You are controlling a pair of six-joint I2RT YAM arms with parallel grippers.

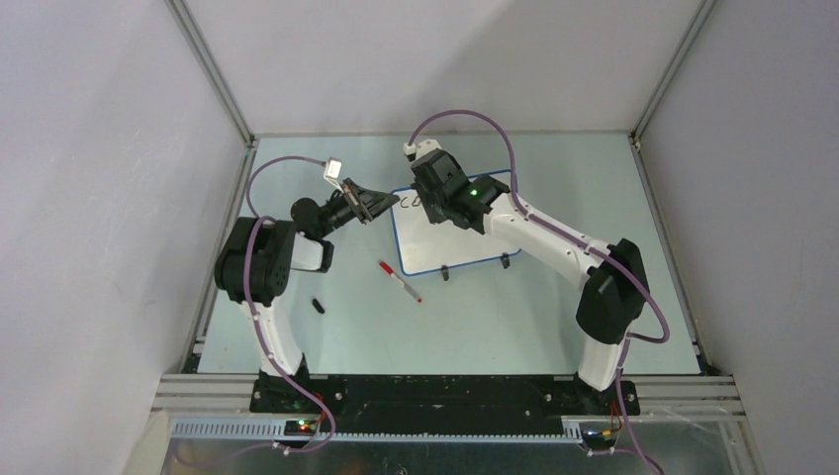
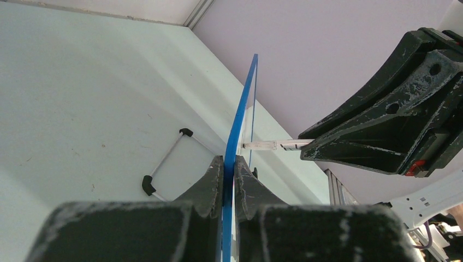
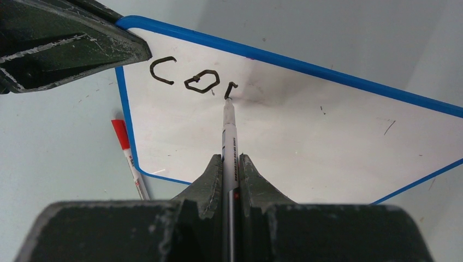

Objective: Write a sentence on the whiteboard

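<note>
1. table point(image 1: 514, 327): pale green; near edge taken up by both arm bases.
2. small black item point(image 1: 318, 305): loose on the table near the left arm; too small to identify.
3. red-capped marker point(image 1: 400, 281): lay flat just beside the near-left corner of the whiteboard point(image 1: 465, 247); its lower end was cut off in the right wrist view.
4. whiteboard: mid-table, blue-rimmed, two black feet at its near edge; its far part was hidden from above by the right arm.
5. left pincer point(image 2: 229, 166): narrow, clamped on the board's blue rim at the far-left corner.
6. right pincer point(image 3: 230, 164): closed on a black marker point(image 3: 229, 136), tip touching the board.
7. sentence point(image 3: 191, 79): only "co" and a partial third stroke at the marker's tip were legible.
</note>
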